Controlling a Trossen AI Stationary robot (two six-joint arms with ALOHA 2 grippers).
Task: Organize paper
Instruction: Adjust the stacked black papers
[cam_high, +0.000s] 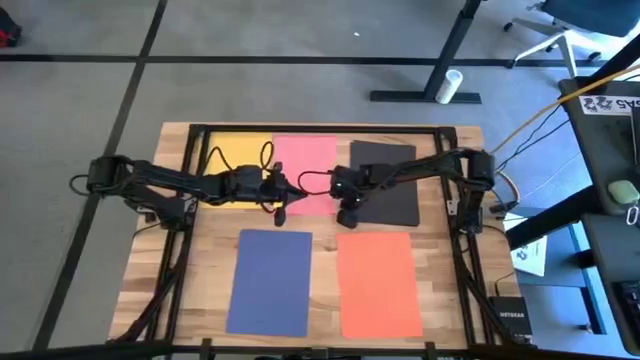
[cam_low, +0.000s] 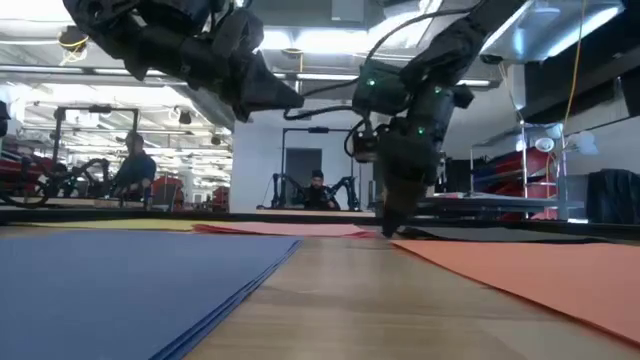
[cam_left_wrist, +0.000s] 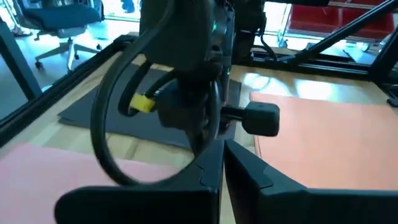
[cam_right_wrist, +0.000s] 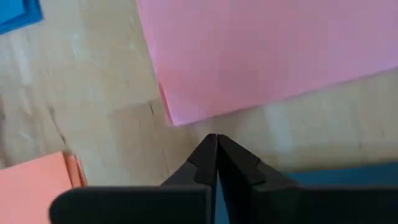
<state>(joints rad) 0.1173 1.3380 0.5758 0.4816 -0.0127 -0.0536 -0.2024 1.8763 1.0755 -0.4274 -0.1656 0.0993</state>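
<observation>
Five stacks of paper lie flat on the wooden table: yellow (cam_high: 240, 155), pink (cam_high: 305, 170) and black (cam_high: 385, 180) along the far side, navy blue (cam_high: 270, 282) and orange (cam_high: 378, 283) nearer. My right gripper (cam_high: 346, 216) is shut and points straight down, its tip (cam_right_wrist: 216, 144) at the wood between the pink stack's near corner (cam_right_wrist: 171, 118) and the black stack's edge (cam_right_wrist: 348, 186). My left gripper (cam_high: 289, 207) is shut and hangs above the pink stack's near edge, clear of the table (cam_low: 285, 100), facing the right arm. My right gripper comes down from above with shut fingers to the bare wood beside the black stack's left edge (cam_low: 400, 232). Whether its tip touches the table or the stack, I cannot tell.
A black metal frame (cam_high: 190, 180) runs round the table's far and side edges. Bare wood shows between the two rows of stacks and between the navy and orange stacks (cam_high: 325, 290). People sit in the room beyond the table (cam_low: 135, 165).
</observation>
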